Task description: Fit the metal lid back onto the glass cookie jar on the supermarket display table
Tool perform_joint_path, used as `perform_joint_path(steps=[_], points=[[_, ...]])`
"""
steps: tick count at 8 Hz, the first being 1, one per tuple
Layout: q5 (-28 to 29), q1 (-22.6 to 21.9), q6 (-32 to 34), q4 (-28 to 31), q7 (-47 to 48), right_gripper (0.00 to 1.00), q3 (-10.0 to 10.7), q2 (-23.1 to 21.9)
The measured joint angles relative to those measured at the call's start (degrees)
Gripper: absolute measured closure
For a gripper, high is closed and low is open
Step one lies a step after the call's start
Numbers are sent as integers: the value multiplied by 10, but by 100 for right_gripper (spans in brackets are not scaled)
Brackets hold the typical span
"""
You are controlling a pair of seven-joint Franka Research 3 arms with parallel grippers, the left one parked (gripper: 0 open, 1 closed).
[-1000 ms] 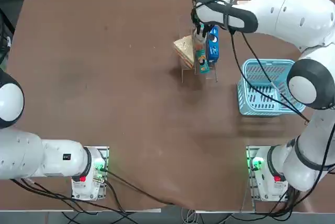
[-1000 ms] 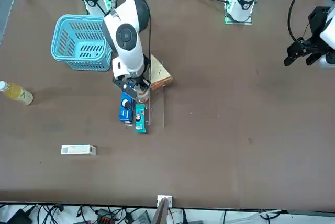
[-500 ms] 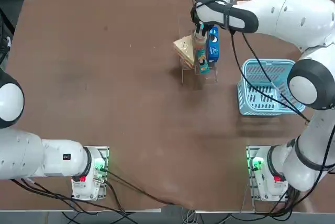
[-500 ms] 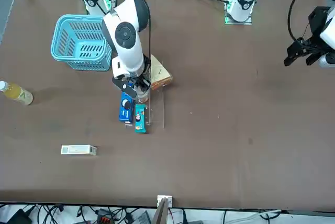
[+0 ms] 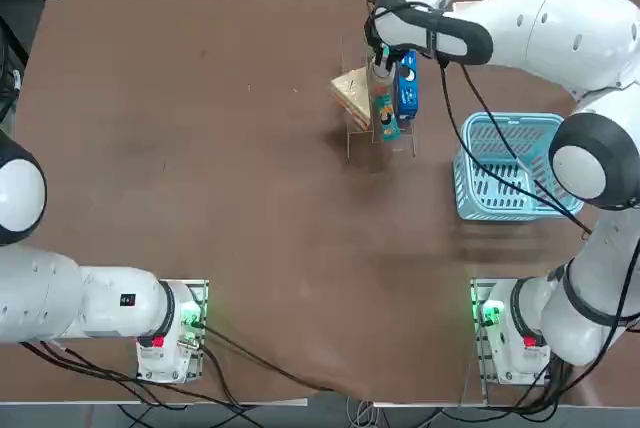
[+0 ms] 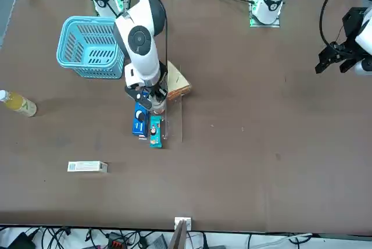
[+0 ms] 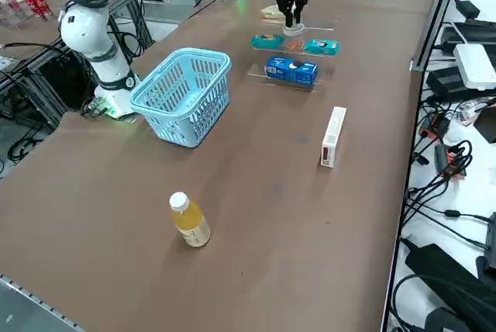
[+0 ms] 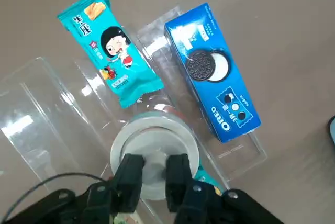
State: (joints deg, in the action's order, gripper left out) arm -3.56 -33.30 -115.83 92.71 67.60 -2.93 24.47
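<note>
Right gripper point(image 8: 153, 174), pinched shut on metal lid point(image 8: 154, 153) (centred for seating) over glass cookie jar point(image 6: 157, 106); blue box point(image 8: 212, 72) at two o'clock.

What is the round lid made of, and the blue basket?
The metal lid looks like brushed silvery metal: dull grey sheen, raised rim. The right gripper is shut on its middle. The blue basket looks like moulded plastic: uniform pale blue, slotted walls. Neither can be told for sure from looks alone.
</note>
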Motion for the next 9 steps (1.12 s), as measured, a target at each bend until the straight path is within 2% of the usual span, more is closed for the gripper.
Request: perform_joint_path(steps=[9], points=[[-8,-3,-21,14,6,73,0,-2]])
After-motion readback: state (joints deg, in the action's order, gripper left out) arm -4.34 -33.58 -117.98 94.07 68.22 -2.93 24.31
